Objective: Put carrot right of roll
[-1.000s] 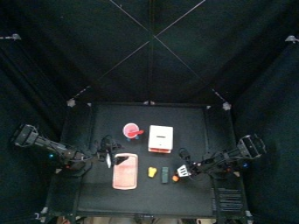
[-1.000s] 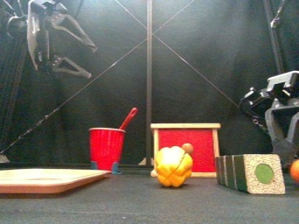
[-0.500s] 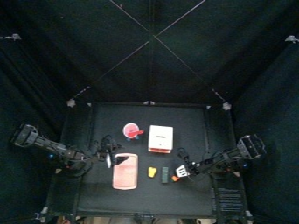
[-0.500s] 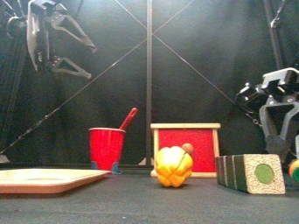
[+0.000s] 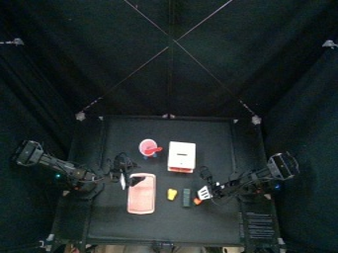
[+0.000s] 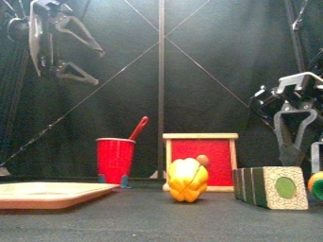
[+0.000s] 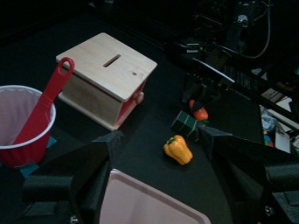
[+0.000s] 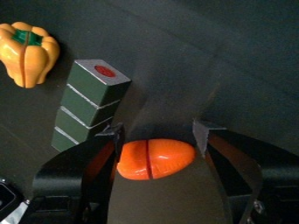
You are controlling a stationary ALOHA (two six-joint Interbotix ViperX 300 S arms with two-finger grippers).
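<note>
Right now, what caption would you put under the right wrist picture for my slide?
Open right gripper straddles the orange carrot, beside the green roll and yellow pepper.

A wooden box (image 7: 105, 77) with a slot in its top and a red front stands toward the back of the black surface (image 7: 246, 114) — upright and square-edged. Just beside the box is a red cup (image 6: 115, 159) holding a red spoon (image 6: 136, 128) that leans out over its rim. In front of the box lies a yellow-orange pepper (image 6: 187, 180). On the cup's side of the pepper rests a flat pink tray (image 5: 141, 194).
</note>
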